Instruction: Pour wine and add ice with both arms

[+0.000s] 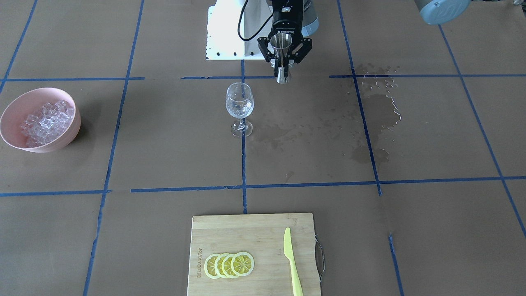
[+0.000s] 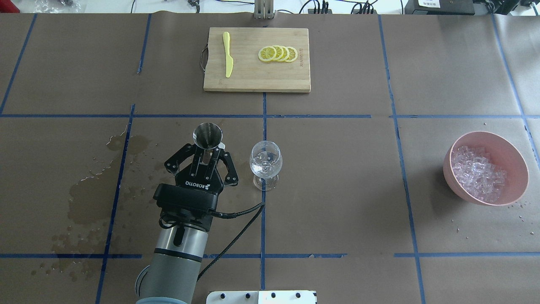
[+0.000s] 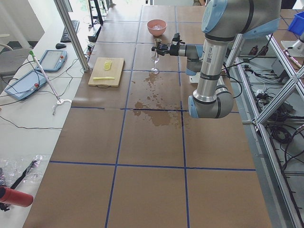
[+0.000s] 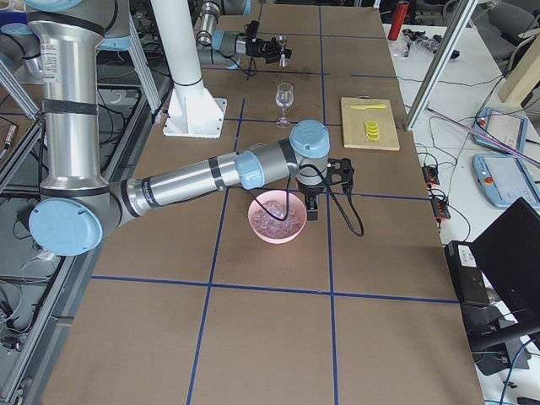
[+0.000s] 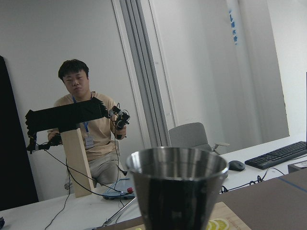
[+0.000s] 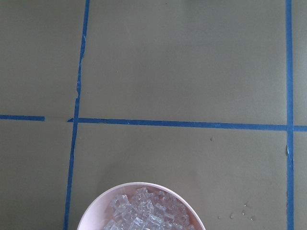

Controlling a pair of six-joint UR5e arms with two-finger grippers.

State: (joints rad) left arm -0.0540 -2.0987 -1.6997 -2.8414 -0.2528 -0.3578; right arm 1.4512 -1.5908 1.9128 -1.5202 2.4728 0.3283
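Note:
My left gripper (image 2: 207, 154) is shut on a steel jigger (image 2: 207, 135) and holds it upright above the table, just left of the wine glass (image 2: 265, 163). It also shows in the front-facing view (image 1: 282, 61) with the jigger (image 1: 281, 43) and the glass (image 1: 239, 107). The glass holds something clear and glossy. I cannot tell whether the jigger holds wine. Ice (image 2: 479, 172) fills a pink bowl (image 2: 512, 158) at the right. My right gripper (image 4: 313, 202) hangs over the bowl's edge (image 4: 256, 221) and shows in the exterior right view only, and it is open.
Wet patches (image 2: 86, 198) spread over the brown paper left of my left arm. A bamboo cutting board (image 2: 244, 80) at the far middle carries lemon slices (image 2: 278, 53) and a yellow-green knife (image 2: 228, 55). The white pedestal base (image 1: 228, 31) stands in front of the glass.

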